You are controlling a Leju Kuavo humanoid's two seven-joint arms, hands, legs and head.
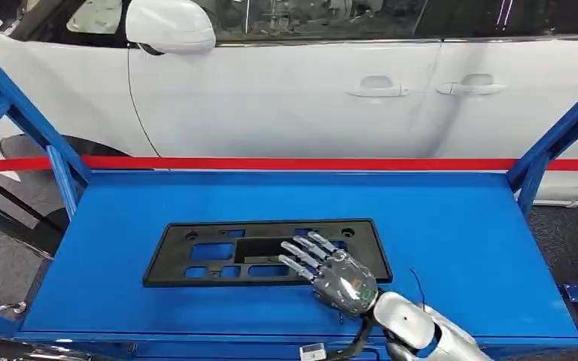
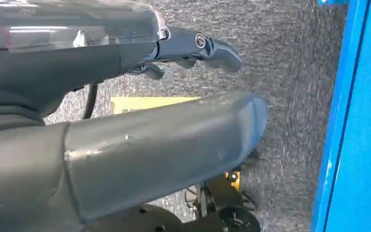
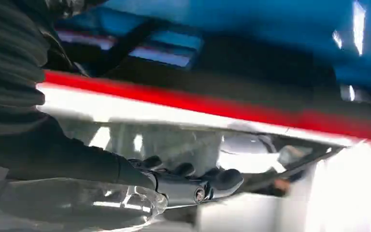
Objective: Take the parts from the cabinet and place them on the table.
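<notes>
A flat black plastic frame part with several cut-outs lies on the blue table, left of centre near the front. My right hand is over the part's right end with its fingers spread and straight, holding nothing; I cannot tell whether it touches. In the right wrist view its dark fingers stretch out flat, with the dark part close by. My left hand hangs beside the table over the floor, its thumb and fingers extended and empty.
Slanted blue frame posts stand at the table's back corners. A red strip runs along its far edge, with a white car close behind. Grey carpet with a yellow mark lies by the table's blue edge.
</notes>
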